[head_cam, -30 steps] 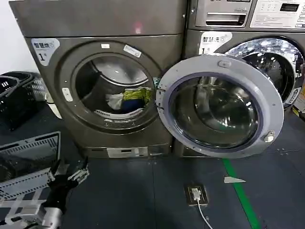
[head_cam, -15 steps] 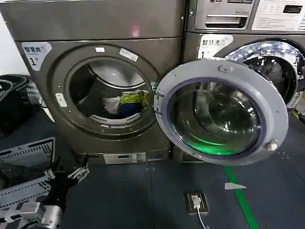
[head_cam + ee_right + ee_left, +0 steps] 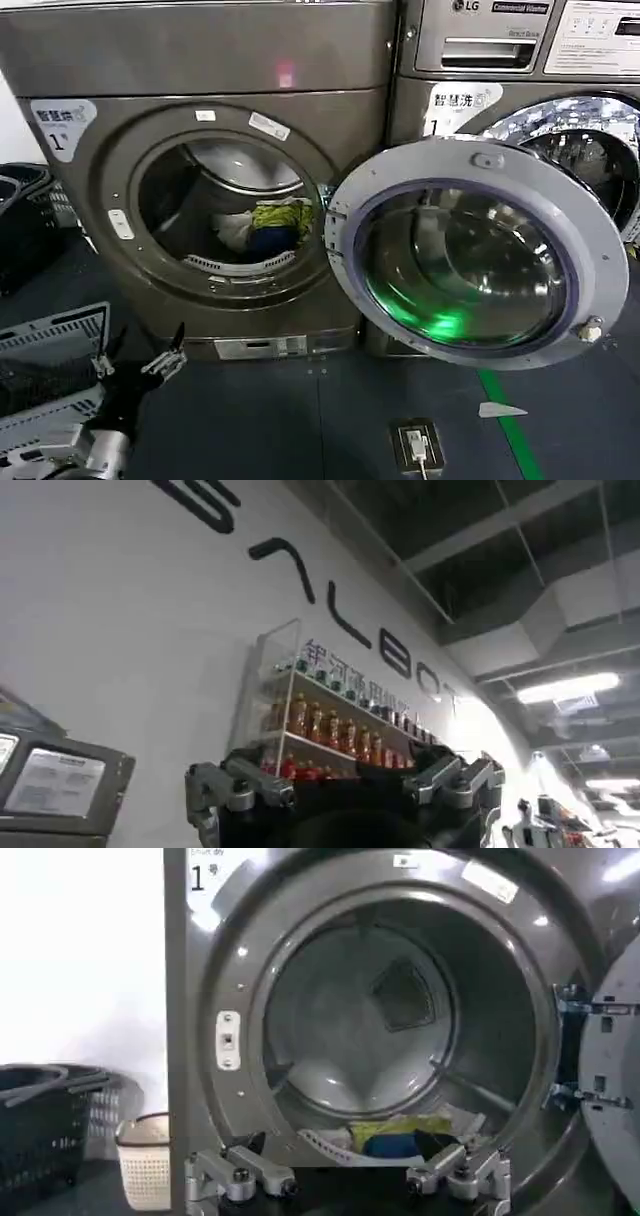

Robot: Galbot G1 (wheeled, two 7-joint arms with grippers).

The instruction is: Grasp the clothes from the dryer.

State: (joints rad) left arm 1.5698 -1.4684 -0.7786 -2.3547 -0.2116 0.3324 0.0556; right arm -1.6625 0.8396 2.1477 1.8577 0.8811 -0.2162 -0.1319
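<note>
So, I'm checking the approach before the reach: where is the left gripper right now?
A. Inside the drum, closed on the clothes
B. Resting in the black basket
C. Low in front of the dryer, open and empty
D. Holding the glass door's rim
C: the left gripper hangs open and empty below the dryer porthole, with the clothes untouched in the drum.

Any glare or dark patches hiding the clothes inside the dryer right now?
Head view: the clothes sit lit at the drum's front, green glare only on the open door. Left wrist view: bright reflections on the dryer rim, drum dim but clothes visible beyond the open left end effector.
</note>
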